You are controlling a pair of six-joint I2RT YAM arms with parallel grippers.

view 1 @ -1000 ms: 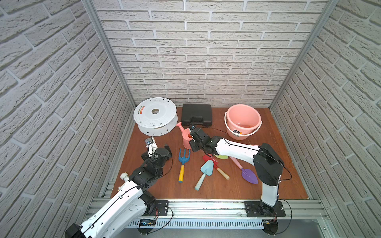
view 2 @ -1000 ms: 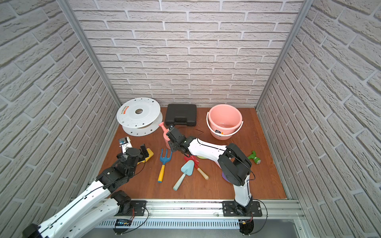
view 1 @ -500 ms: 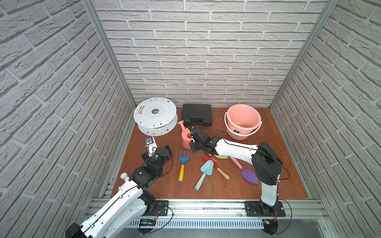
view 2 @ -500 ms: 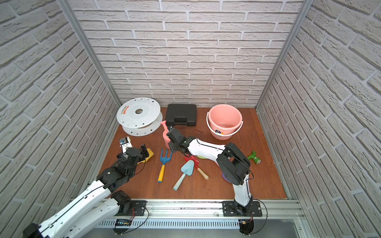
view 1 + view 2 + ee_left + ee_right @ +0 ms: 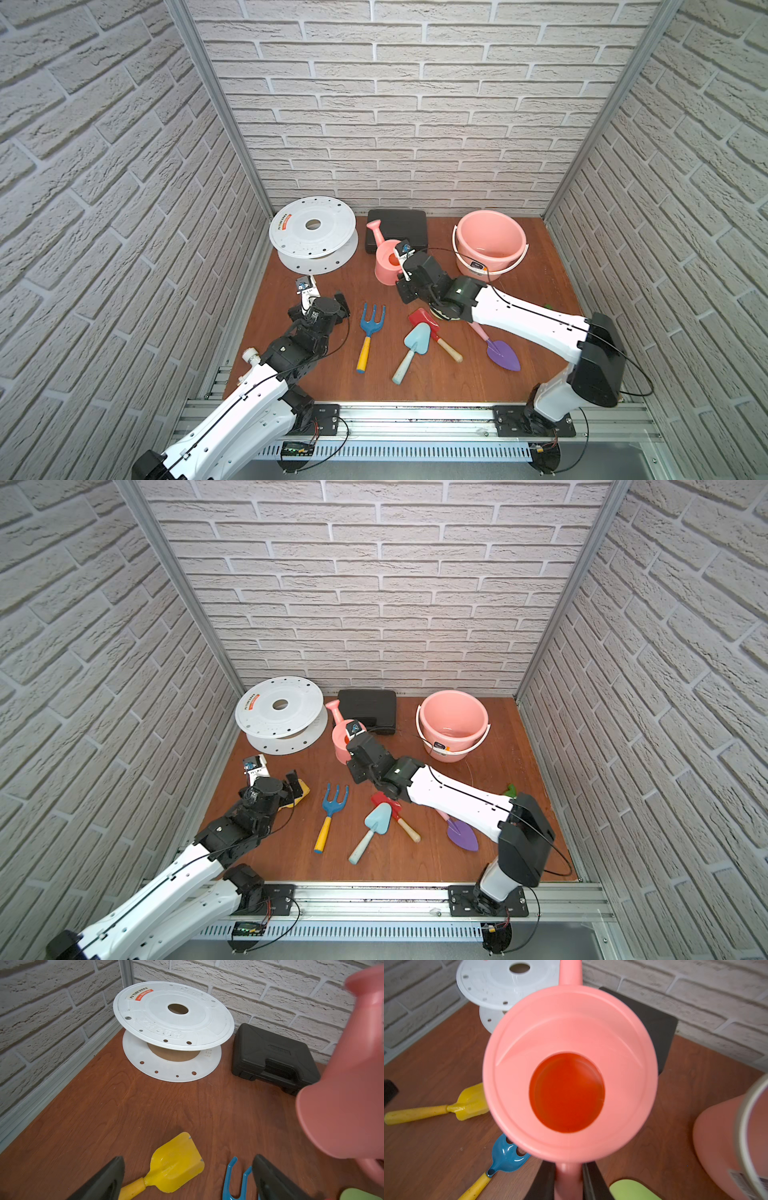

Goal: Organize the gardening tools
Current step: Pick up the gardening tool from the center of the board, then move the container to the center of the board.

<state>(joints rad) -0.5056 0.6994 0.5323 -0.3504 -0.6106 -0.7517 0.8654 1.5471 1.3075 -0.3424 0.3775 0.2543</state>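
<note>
Brick walls point(image 5: 415, 124) enclose a wooden table point(image 5: 415, 386) where a pink can point(image 5: 386, 266) is upright before the case point(image 5: 397, 226), its handle pinched by the right gripper point(image 5: 569, 1178), while the left gripper point(image 5: 188, 1162) hangs spread over the yellow scoop point(image 5: 174, 1159), beside the fork point(image 5: 371, 322).

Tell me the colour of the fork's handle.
Yellow. The blue fork shows best in a top view.

green trowel point(image 5: 510, 789): mostly behind right arm point(image 5: 453, 802) (tip only, centre-right) | yellow scoop point(image 5: 304, 791): largely under left arm point(image 5: 253, 808)
</note>
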